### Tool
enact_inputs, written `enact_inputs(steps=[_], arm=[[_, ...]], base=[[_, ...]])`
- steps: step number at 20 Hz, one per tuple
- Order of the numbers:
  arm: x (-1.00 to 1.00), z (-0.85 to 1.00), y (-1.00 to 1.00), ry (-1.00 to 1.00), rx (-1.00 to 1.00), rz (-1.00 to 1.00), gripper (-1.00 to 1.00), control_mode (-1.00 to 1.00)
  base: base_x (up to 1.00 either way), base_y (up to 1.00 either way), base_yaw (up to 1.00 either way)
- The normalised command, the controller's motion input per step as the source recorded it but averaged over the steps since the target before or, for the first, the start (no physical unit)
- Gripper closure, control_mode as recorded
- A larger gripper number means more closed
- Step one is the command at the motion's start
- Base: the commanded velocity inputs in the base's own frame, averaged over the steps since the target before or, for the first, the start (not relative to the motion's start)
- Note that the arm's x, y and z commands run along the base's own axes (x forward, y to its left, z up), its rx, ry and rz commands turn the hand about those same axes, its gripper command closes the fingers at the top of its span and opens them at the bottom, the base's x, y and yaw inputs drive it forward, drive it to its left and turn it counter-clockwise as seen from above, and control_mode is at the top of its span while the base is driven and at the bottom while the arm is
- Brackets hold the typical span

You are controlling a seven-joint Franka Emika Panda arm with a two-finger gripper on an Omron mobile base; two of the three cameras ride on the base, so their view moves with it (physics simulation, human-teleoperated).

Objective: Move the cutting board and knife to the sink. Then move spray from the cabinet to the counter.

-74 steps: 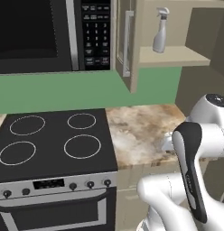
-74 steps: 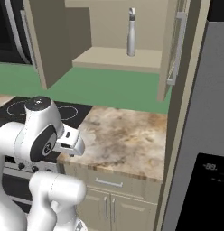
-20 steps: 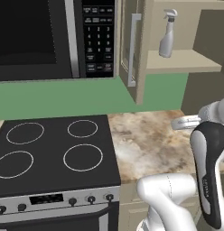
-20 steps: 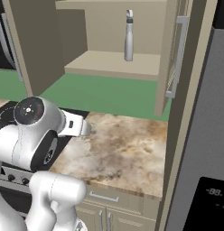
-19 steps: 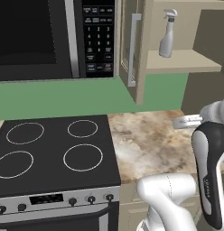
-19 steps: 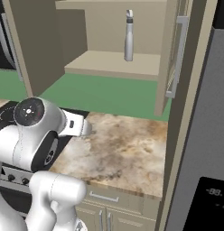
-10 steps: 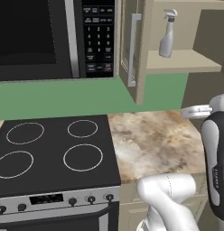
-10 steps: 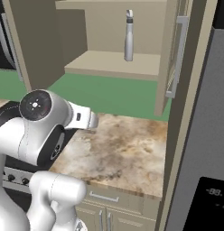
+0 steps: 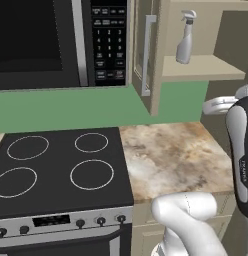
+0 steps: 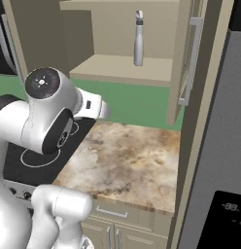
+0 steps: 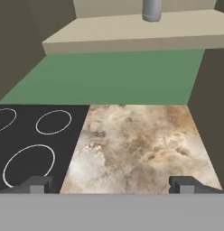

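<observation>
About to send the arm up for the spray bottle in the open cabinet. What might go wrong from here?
1. The spray bottle is slim and stands upright on the shelf; a wide-open gripper coming in off-centre may tip it over.
2. The open cabinet door with its bar handle hangs beside the approach; the arm could clip it.
3. The gripper sits high over the counter, in front of the shelf edge, so moving forward too low may hit the shelf.

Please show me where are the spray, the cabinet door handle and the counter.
spray [image 9: 185, 44]: left base view, on the bottle body.
cabinet door handle [image 10: 188, 63]: right base view, on the silver bar.
counter [image 11: 141, 144]: hand view, on the marbled top.
</observation>
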Motion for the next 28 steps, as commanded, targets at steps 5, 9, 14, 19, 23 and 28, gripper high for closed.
enact_inputs(steps=[5, 9, 14, 19, 23, 28], arm=[[0.22, 0.37, -0.09, 0.00, 0.00, 0.05, -1.00, -1.00], [0.28, 0.35, -0.03, 0.00, 0.00, 0.02, -1.00, -1.00], [0.38, 0.28, 0.00, 0.00, 0.00, 0.01, -1.00, -1.00], [0.38, 0.20, 0.00, -0.13, 0.00, 0.00, -1.00, -1.00], [0.43, 0.10, -0.03, -0.14, 0.00, 0.03, -1.00, -1.00], [0.43, 0.01, -0.10, -0.08, 0.00, 0.06, -1.00, -1.00]], base=[[0.00, 0.00, 0.00], [0.00, 0.00, 0.00], [0.00, 0.00, 0.00], [0.00, 0.00, 0.00], [0.00, 0.00, 0.00], [0.00, 0.00, 0.00]])
